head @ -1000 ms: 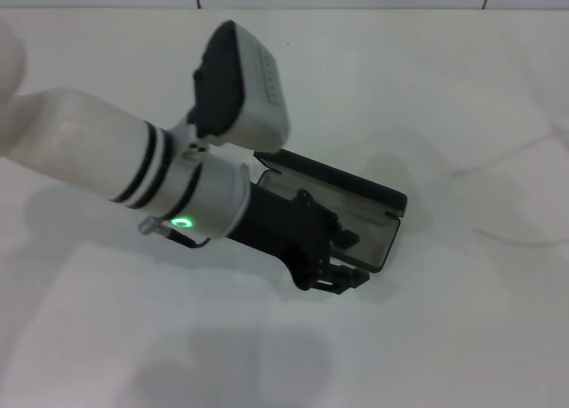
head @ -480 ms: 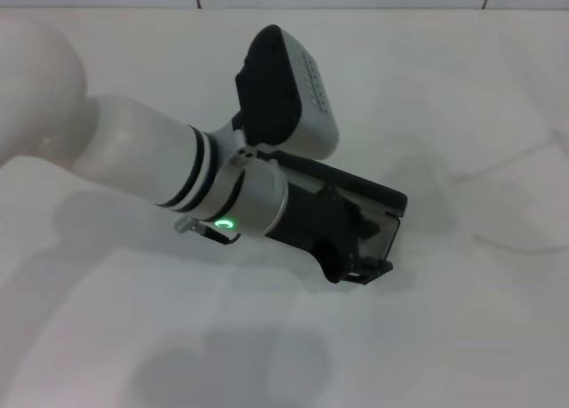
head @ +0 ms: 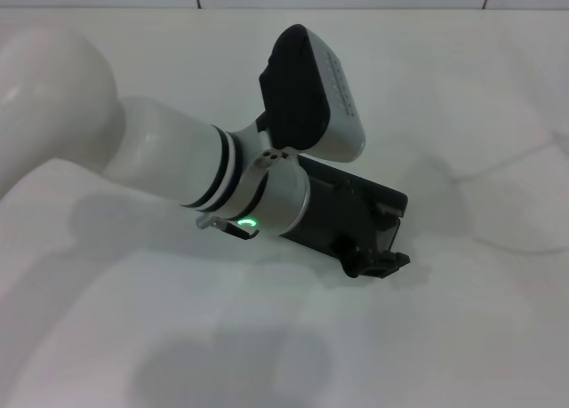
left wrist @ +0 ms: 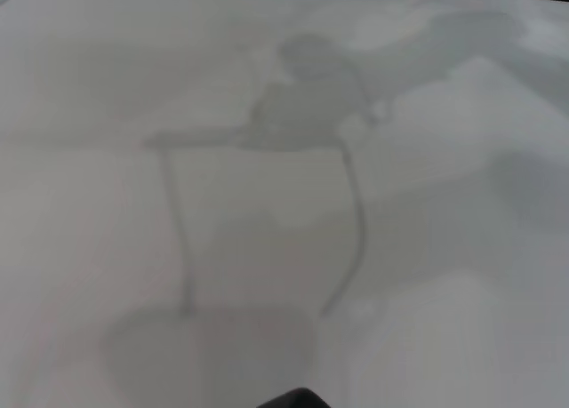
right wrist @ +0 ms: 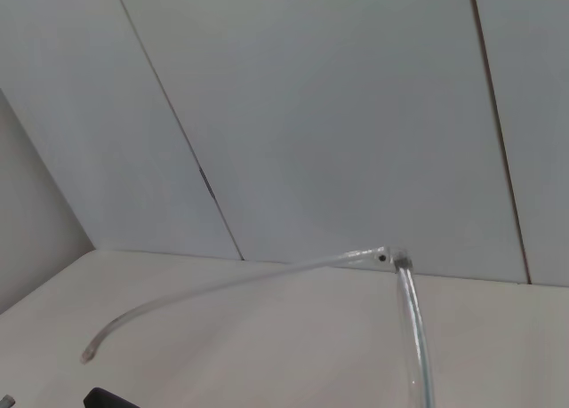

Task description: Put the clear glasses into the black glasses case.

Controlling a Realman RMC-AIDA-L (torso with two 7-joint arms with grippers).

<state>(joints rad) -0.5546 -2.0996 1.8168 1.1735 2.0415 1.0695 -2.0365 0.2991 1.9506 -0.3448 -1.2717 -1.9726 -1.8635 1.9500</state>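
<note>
Now the left gripper (head: 378, 264) sits low over the black glasses case (head: 388, 199), whose open lid edge shows just beyond its wrist; whether its fingers are spread I cannot tell. Close before the right wrist camera, the clear glasses (right wrist: 397, 275) show one hinge and a thin curved arm.

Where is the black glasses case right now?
In the head view, the black glasses case lies on the white table, right of centre, mostly hidden under the left gripper.
</note>
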